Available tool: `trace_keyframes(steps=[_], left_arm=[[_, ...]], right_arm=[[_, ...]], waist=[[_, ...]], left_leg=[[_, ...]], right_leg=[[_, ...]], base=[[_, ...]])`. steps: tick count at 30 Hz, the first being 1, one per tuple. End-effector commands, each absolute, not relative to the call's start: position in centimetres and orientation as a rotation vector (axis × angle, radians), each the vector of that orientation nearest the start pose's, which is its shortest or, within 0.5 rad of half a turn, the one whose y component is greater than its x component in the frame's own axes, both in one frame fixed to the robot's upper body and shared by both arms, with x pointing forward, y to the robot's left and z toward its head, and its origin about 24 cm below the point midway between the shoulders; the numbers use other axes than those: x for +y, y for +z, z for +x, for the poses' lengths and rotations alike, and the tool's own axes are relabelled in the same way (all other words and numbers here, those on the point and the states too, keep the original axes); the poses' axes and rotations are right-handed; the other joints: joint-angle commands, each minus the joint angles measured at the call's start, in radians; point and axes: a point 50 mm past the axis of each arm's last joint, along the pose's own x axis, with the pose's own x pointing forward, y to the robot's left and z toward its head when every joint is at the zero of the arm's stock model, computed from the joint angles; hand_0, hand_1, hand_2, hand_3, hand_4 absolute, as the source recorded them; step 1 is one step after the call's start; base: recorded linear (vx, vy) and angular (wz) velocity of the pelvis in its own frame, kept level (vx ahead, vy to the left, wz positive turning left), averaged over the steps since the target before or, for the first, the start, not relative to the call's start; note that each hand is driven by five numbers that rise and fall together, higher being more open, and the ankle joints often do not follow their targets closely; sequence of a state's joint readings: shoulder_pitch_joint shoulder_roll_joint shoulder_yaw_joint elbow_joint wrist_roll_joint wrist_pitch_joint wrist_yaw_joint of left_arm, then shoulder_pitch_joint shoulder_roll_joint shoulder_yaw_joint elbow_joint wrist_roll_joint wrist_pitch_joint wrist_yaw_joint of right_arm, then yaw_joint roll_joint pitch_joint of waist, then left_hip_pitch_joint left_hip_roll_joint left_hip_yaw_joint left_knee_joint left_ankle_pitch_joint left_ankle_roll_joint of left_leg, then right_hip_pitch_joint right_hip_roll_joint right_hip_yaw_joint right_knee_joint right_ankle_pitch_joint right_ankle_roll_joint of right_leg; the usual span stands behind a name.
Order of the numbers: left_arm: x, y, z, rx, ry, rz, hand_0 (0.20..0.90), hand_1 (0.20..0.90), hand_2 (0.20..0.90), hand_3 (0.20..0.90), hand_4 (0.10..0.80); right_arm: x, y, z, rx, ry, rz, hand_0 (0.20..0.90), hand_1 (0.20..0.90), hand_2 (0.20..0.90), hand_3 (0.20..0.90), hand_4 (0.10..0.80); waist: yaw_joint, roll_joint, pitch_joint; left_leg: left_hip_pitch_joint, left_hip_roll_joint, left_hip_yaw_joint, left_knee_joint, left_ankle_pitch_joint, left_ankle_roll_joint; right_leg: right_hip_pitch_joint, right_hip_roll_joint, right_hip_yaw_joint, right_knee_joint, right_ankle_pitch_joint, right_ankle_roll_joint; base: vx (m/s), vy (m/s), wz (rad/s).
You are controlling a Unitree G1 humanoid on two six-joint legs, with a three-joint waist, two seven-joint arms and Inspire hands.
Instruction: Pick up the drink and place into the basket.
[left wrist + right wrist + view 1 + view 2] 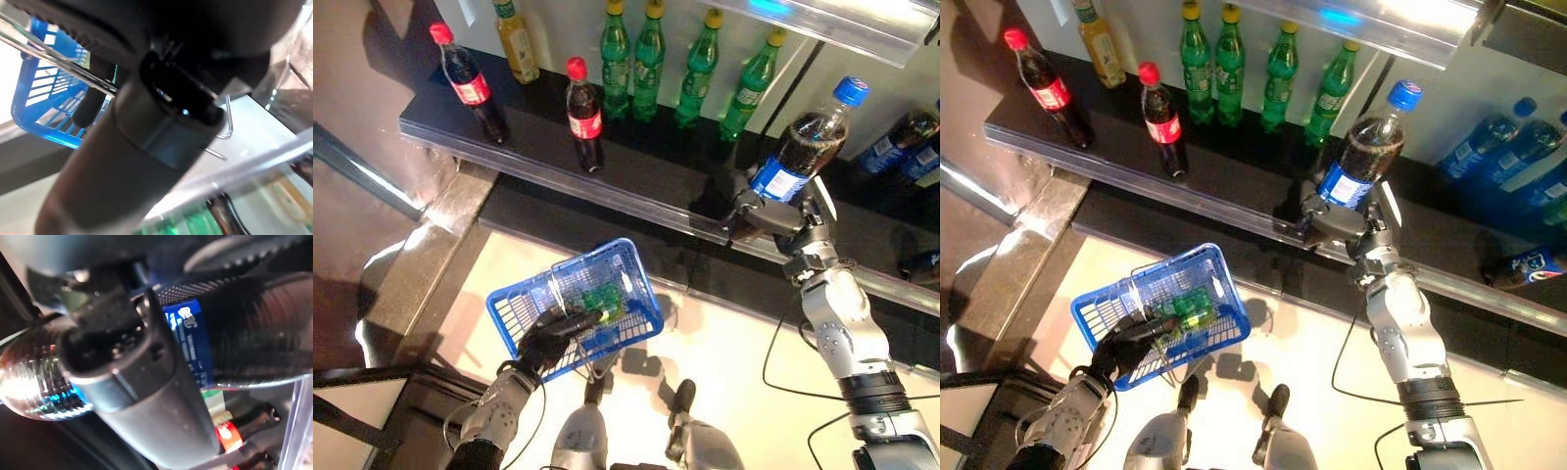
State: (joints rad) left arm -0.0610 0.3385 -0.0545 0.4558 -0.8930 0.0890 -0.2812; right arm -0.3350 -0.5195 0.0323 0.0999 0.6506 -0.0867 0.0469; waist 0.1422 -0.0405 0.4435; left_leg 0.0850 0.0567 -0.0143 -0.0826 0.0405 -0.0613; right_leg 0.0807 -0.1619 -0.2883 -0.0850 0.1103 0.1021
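Note:
My right hand (pixel 773 213) is shut on a dark cola bottle (pixel 803 147) with a blue cap and blue label, held tilted just above the front edge of the black shelf (pixel 636 166). The right wrist view shows the fingers (pixel 146 382) wrapped round that blue-labelled bottle (pixel 234 338). Lower left, my left hand (pixel 548 338) is shut on the wire handle of a blue plastic basket (pixel 533 304), holding it over the pale floor. A green bottle (pixel 604 297) lies inside the basket. In the left wrist view the basket (pixel 39 98) shows past the hand.
On the shelf stand two red-capped cola bottles (pixel 583 115), several green bottles (pixel 648 61) and a yellow drink (pixel 517 39). More blue-labelled bottles (pixel 911 147) lie at the far right. A clear rail (pixel 607 201) runs along the shelf's front edge.

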Motion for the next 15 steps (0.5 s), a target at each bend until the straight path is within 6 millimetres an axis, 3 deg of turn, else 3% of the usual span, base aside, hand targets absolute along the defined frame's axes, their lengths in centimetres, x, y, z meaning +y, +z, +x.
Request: trace_keyframes(steps=[1, 10, 15], left_arm=[[20.6, 4.4, 25.7, -0.044, -0.43, -0.646, 0.3, 0.3, 0.3, 0.2, 0.1], [18.1, 8.9, 25.7, -0.158, -0.64, -0.629, 0.3, 0.3, 0.3, 0.2, 0.1], [17.4, 10.0, 25.5, -0.181, -0.718, -0.621, 0.3, 0.3, 0.3, 0.2, 0.1]], right_arm=[[-21.2, 17.7, 29.3, -0.559, 0.208, 0.165, 0.3, 0.3, 0.3, 0.2, 0.1], [-19.8, 16.7, 29.3, -0.522, 0.263, 0.182, 0.3, 0.3, 0.3, 0.2, 0.1], [-18.9, 16.6, 29.5, -0.511, 0.285, 0.183, 0.3, 0.3, 0.3, 0.2, 0.1]], waist=[[0.022, -0.02, -0.394], [0.053, -0.021, -0.388], [0.065, -0.021, -0.389]], left_leg=[[0.014, 0.026, 0.073, -0.001, -0.043, -0.018], [0.019, 0.026, 0.053, -0.005, -0.04, -0.02], [0.02, 0.023, 0.043, -0.005, -0.04, -0.019]], right_leg=[[0.04, -0.088, -0.013, 0.014, -0.035, 0.089], [0.059, -0.094, -0.055, 0.017, -0.037, 0.094], [0.063, -0.096, -0.064, 0.021, -0.04, 0.095]], base=[[-0.007, 0.003, 0.22], [-0.019, 0.004, 0.19], [-0.011, 0.006, 0.11]])
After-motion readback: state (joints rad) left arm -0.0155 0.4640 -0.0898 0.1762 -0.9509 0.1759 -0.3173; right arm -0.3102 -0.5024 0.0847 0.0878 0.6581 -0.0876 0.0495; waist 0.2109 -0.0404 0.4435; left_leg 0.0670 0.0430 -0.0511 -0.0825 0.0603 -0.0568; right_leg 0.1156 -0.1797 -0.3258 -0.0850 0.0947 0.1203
